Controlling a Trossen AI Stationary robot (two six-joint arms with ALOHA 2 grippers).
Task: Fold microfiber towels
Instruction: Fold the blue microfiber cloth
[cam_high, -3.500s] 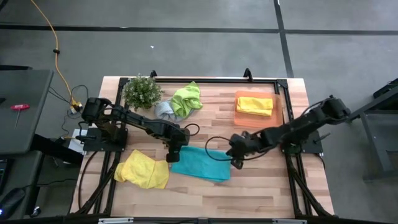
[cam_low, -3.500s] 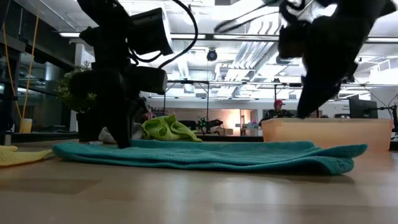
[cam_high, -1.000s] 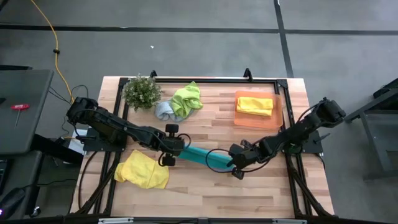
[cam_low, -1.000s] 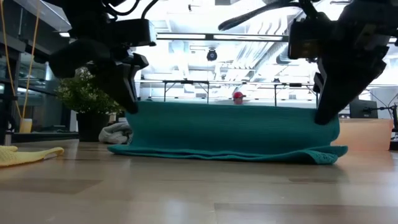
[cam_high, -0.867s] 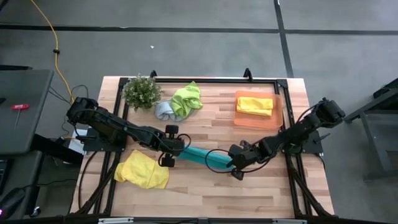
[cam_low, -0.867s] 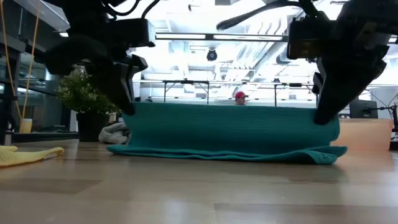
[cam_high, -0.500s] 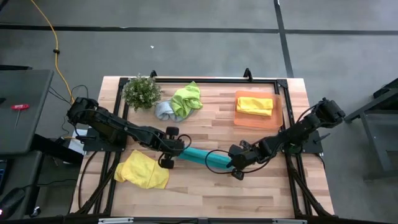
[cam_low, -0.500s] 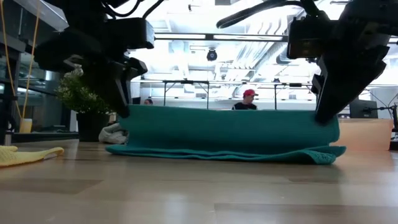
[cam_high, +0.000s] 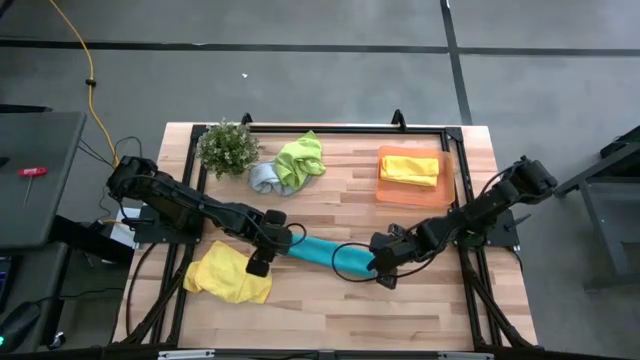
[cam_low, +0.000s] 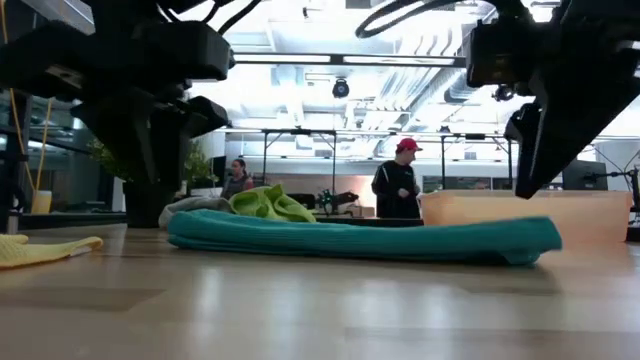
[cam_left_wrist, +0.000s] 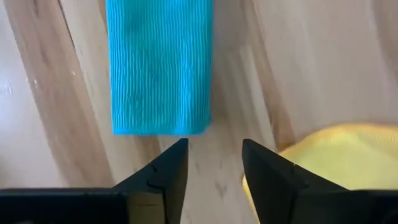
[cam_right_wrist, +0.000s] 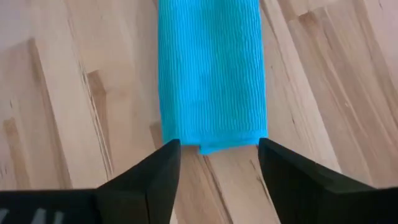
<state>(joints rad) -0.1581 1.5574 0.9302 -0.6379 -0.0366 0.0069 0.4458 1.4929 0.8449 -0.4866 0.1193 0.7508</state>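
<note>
You had the teal towel (cam_high: 322, 252) lying folded into a long narrow strip on the wooden tabletop (cam_high: 420, 310), and both grippers stood at its two short ends with nothing in them. Your left gripper (cam_high: 257, 262) sat just off the strip's end nearest the loose yellow towel (cam_high: 228, 274); in the left wrist view its fingers (cam_left_wrist: 163, 171) were spread, and the teal edge (cam_left_wrist: 159, 130) lay just ahead of the tips, not between them and not touched. Your right gripper (cam_high: 385, 272) stood at the strip's opposite end; in the right wrist view its fingers (cam_right_wrist: 160, 165) were also spread, one on each side of the strip's end, whose edge (cam_right_wrist: 214, 144) lay close in front of the tips. From table height the teal strip (cam_low: 360, 240) rested flat with both grippers raised above its ends. Beyond the teal strip lay the lime green towel (cam_high: 300, 158) bunched against the grey-blue towel (cam_high: 264, 177), next to the small plant (cam_high: 228, 147). A second yellow towel (cam_high: 409, 168), folded, lay on the orange tray (cam_high: 446, 182), well apart from the teal strip.
</note>
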